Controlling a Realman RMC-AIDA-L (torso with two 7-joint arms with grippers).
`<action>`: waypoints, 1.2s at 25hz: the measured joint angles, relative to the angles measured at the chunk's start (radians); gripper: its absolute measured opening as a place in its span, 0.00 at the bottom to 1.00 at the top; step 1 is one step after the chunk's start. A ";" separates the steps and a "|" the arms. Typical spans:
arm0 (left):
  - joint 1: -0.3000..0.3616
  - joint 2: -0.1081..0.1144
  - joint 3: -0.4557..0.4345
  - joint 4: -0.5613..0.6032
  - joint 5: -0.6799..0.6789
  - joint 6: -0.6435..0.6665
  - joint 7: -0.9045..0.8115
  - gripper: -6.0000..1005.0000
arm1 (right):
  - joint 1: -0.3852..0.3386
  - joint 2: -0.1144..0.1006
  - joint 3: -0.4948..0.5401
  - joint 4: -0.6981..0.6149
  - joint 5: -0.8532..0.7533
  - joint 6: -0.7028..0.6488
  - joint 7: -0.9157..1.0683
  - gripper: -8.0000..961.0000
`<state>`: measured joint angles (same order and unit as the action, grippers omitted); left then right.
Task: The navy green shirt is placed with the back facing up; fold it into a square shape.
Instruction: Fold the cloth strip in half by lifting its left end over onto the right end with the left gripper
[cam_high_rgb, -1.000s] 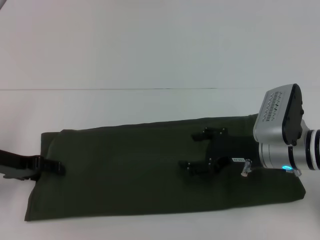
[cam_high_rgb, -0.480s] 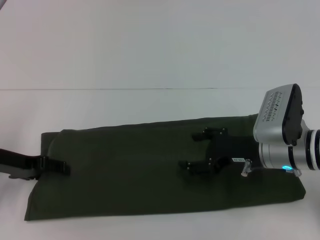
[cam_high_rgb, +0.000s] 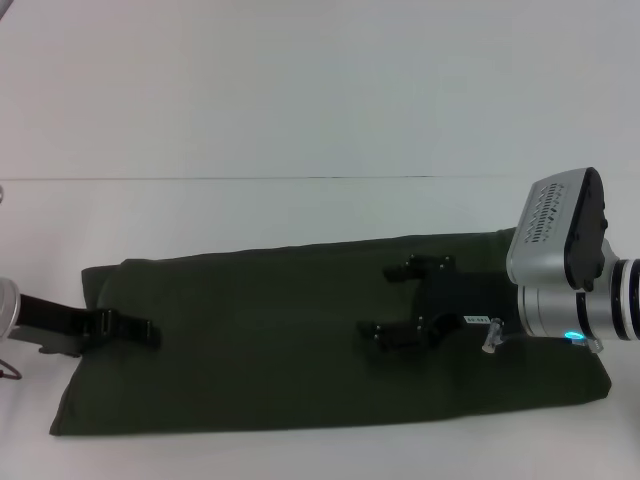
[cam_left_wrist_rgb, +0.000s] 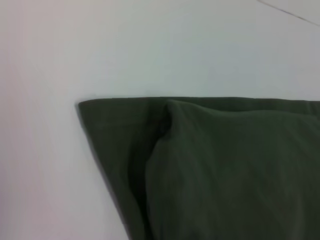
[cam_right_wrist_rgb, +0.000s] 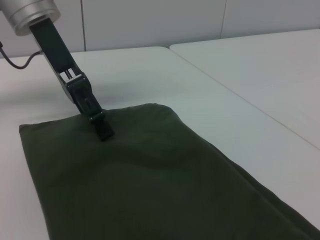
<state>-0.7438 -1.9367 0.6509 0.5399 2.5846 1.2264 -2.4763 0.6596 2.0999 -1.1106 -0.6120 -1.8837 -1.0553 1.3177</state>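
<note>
The navy green shirt (cam_high_rgb: 260, 350) lies flat on the white table as a long dark olive band running left to right. My left gripper (cam_high_rgb: 150, 333) reaches in low from the left, shut, its tip resting on the shirt's left end; in the right wrist view, the left gripper (cam_right_wrist_rgb: 104, 131) touches the shirt (cam_right_wrist_rgb: 150, 185) near a corner. My right gripper (cam_high_rgb: 376, 300) hovers open over the shirt's right half with nothing between its fingers. The left wrist view shows the shirt's (cam_left_wrist_rgb: 225, 175) corner with a folded layer on top.
The white table (cam_high_rgb: 300, 210) stretches bare behind the shirt to a far edge. In the right wrist view, a seam (cam_right_wrist_rgb: 200, 65) divides the table from a second white top beside it. A thin cable (cam_right_wrist_rgb: 22, 60) trails behind the left arm.
My left gripper has slid rightward, farther onto the shirt's left end. The right gripper and the shirt have stayed put.
</note>
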 joint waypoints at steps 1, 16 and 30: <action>-0.001 -0.001 0.000 0.000 0.000 -0.001 0.000 0.74 | 0.000 0.000 0.000 0.000 0.000 0.000 0.000 0.95; -0.008 -0.012 0.006 0.003 0.003 -0.005 0.010 0.74 | 0.002 0.000 0.000 -0.005 0.000 0.000 0.012 0.95; -0.014 -0.023 0.007 0.009 0.002 -0.013 0.046 0.36 | 0.002 0.000 -0.002 -0.008 0.000 -0.001 0.017 0.95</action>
<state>-0.7578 -1.9596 0.6580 0.5493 2.5869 1.2135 -2.4302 0.6611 2.0999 -1.1122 -0.6198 -1.8837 -1.0566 1.3350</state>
